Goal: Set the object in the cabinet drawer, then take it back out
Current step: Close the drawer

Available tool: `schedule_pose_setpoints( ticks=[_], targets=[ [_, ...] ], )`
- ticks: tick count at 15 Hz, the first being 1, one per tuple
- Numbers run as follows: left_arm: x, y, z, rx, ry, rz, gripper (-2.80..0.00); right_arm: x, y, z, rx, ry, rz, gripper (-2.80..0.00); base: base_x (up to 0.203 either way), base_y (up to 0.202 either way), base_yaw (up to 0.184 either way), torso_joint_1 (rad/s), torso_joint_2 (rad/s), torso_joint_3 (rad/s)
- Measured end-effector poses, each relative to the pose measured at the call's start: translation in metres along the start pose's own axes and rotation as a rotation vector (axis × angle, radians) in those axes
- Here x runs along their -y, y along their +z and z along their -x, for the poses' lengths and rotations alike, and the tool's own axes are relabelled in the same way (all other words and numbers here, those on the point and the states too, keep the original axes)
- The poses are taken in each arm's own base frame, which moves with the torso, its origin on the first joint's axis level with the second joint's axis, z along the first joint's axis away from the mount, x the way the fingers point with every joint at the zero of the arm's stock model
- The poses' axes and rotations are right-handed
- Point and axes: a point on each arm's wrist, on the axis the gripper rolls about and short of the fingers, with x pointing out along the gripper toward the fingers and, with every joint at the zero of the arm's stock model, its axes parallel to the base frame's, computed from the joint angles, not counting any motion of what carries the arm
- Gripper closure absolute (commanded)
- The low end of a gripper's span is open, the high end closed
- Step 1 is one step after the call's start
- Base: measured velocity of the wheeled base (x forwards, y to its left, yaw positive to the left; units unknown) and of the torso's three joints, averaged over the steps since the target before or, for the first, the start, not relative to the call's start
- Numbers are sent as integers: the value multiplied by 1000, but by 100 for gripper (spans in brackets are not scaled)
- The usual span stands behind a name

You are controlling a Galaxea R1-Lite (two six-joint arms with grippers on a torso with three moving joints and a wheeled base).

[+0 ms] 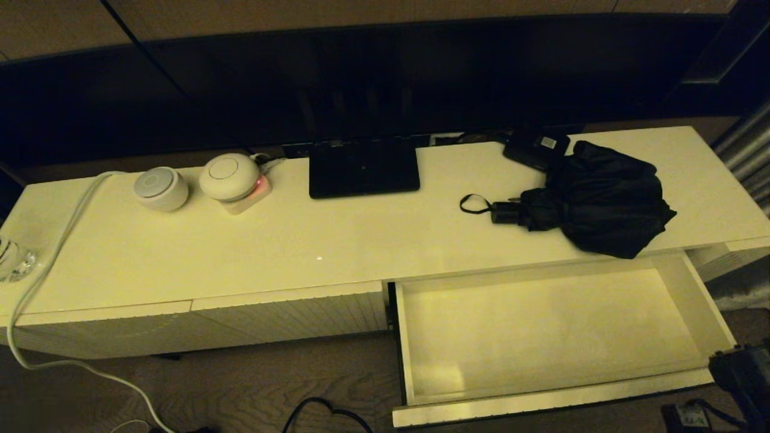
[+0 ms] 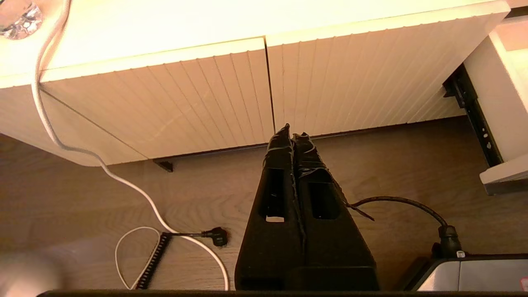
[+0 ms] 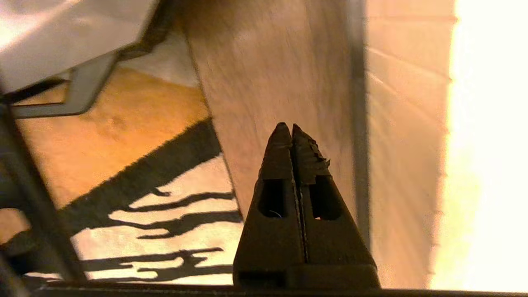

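The black folding umbrella (image 1: 601, 204) lies on the cabinet top at the right, handle (image 1: 505, 211) and strap loop (image 1: 474, 204) pointing left. Just below it the cabinet drawer (image 1: 541, 331) is pulled out, with nothing inside. My left gripper (image 2: 292, 134) is shut on nothing, low over the floor before the closed ribbed fronts (image 2: 206, 99); the drawer's side (image 2: 495, 103) shows beside it. My right gripper (image 3: 287, 126) is shut and empty, over the floor beside a ribbed cream front (image 3: 404, 144). Part of my right arm (image 1: 743, 370) shows by the drawer's front right corner.
A small black box with a white label (image 1: 536, 147) sits behind the umbrella. A black screen stand (image 1: 364, 168), two round white devices (image 1: 161, 188) (image 1: 228, 175) and a white cable (image 1: 48, 264) share the top. Plugs and cables (image 2: 214, 236) lie on the floor.
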Motion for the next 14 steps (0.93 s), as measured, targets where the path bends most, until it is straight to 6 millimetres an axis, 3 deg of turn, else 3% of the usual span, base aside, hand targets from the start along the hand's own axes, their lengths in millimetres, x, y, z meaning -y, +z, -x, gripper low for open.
schedule_pose_setpoints(
  ticks=[14],
  targets=[
    [0, 0, 0, 0, 0, 0, 0, 51, 7, -19, -79, -178, -50, 0, 0, 0, 0, 0, 0, 0]
  ],
)
